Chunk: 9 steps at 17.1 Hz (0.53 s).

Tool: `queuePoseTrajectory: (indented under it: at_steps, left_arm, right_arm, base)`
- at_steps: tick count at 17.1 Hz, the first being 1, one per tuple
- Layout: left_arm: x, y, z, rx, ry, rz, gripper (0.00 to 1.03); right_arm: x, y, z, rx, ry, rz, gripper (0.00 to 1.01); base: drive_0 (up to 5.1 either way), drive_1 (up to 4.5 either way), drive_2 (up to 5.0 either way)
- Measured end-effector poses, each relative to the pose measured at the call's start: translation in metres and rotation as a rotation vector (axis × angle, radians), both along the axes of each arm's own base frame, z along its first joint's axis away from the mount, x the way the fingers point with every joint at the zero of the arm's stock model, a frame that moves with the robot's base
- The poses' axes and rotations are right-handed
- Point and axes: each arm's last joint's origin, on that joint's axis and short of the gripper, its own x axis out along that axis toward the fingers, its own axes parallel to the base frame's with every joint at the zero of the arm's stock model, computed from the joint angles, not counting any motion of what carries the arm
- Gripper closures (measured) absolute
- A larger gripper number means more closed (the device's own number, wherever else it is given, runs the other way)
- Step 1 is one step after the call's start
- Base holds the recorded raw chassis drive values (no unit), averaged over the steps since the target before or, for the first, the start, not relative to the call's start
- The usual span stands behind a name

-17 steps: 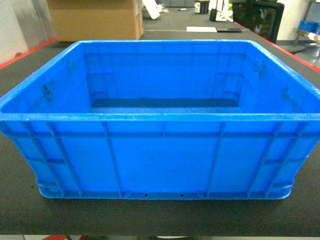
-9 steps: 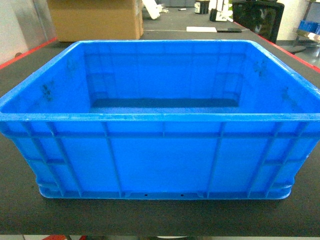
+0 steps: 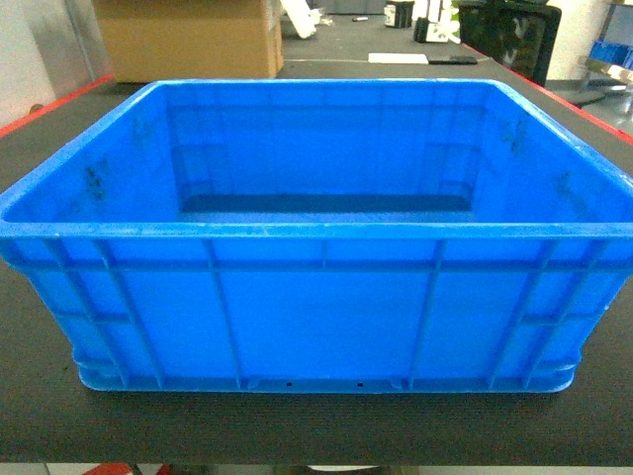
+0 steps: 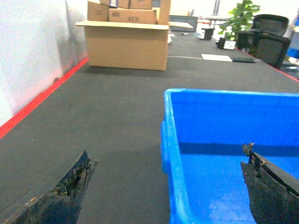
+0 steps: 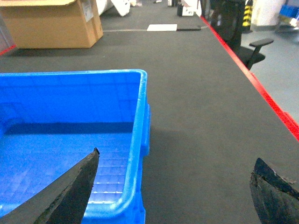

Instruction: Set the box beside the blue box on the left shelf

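The box (image 3: pixel 316 307) is a large bright-blue crate that stands empty on a dark table (image 3: pixel 40 416) and fills the head view. No gripper shows in the head view. In the left wrist view my left gripper (image 4: pixel 167 156) is open, one finger outside the box's (image 4: pixel 224 140) left wall and the other over its inside. My right gripper (image 5: pixel 176 156) is also open and straddles the box's (image 5: pixel 70 107) right wall the same way. Neither touches the plastic. The left shelf is out of view, but another blue box shows far back on the right.
A big cardboard carton (image 3: pixel 188 40) stands behind the crate at the back left. A red stripe (image 5: pixel 271 102) marks the table's right edge, with an office chair (image 5: pixel 238 23) beyond it. A white wall (image 4: pixel 32 56) runs along the left side. White paper (image 3: pixel 399 57) lies far back.
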Motion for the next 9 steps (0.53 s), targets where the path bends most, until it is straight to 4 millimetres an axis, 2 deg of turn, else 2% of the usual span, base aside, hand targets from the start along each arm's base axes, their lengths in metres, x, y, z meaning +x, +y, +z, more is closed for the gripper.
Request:
queuePoseTrajectory:
  at_steps: [1, 2, 5, 7, 9]
  left_arm:
    - [0.035, -0.005, 0.018, -0.002, 0.034, -0.036, 0.05]
    - [0.066, -0.01, 0.019, -0.004, 0.138, -0.076, 0.05]
    - [0.132, -0.017, 0.008, 0.0, 0.344, -0.081, 0.05]
    - [0.156, -0.018, -0.006, -0.004, 0.452, -0.084, 0.05]
    - [0.165, -0.019, -0.028, -0.023, 0.605, -0.089, 0.05]
  right_arm:
    - [0.035, 0.002, 0.015, -0.001, 0.078, 0.025, 0.03]
    - [0.069, 0.003, 0.015, 0.001, 0.179, 0.033, 0.03]
    - [0.141, 0.009, -0.005, 0.07, 0.437, 0.097, 0.03]
    - [0.168, 0.016, -0.02, 0.097, 0.54, 0.118, 0.03]
    - [0.173, 0.025, -0.034, 0.111, 0.629, 0.144, 0.03]
  base:
    - [0.0, 0.0, 0.0]
    - [0.0, 0.0, 0.0]
    - [0.0, 0.0, 0.0]
    - [0.0, 0.0, 0.0]
    - [0.0, 0.0, 0.0]
